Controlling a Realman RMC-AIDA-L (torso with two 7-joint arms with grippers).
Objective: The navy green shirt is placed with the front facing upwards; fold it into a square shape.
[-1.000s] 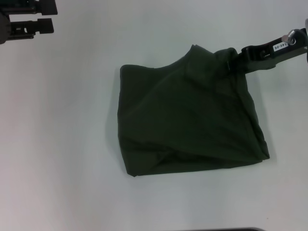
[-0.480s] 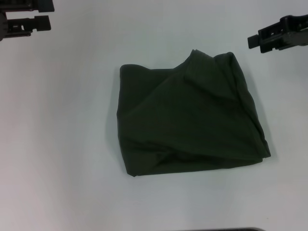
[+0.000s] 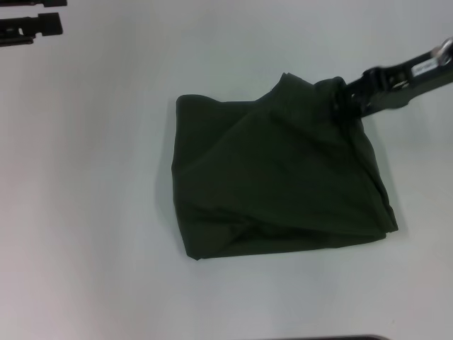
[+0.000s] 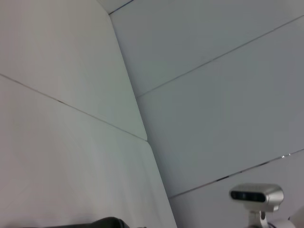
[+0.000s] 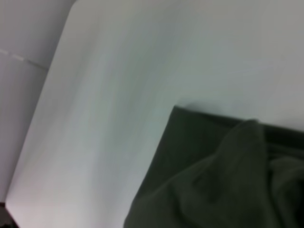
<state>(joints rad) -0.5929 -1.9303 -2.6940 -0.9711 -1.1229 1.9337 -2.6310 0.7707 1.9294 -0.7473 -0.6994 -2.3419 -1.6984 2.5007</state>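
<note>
The navy green shirt (image 3: 276,173) is seen lying on the white bench (image 3: 85,212) as a folded, roughly four-sided bundle, a little to the right of the middle of the head view. Its near edge, toward six o'clock, is formed by a flat under layer that runs from the bundle's seven o'clock corner to its four o'clock corner. Across the upper layer a diagonal crease is drawn from the nine o'clock side up to the one o'clock corner, where the cloth is bunched and raised. No lettering, collar or label is shown on the exposed surface; only plain dark cloth is presented.

At that raised one o'clock corner the right gripper (image 3: 342,99) is met, its dark body reaching in from the two o'clock edge of the view. Its tip is laid against the bunched cloth, and whether the jaws are closed on the fabric or merely touching it cannot be told. In the right wrist view the shirt (image 5: 223,175) is shown close up, wrinkled, with a straight edge resting on the bench (image 5: 118,71).

Farthest off, at the eleven o'clock corner of the head view, the left gripper (image 3: 32,18) is held well apart from the shirt, its jaws parted and empty. In the left wrist view pale wall panels are shown.
</note>
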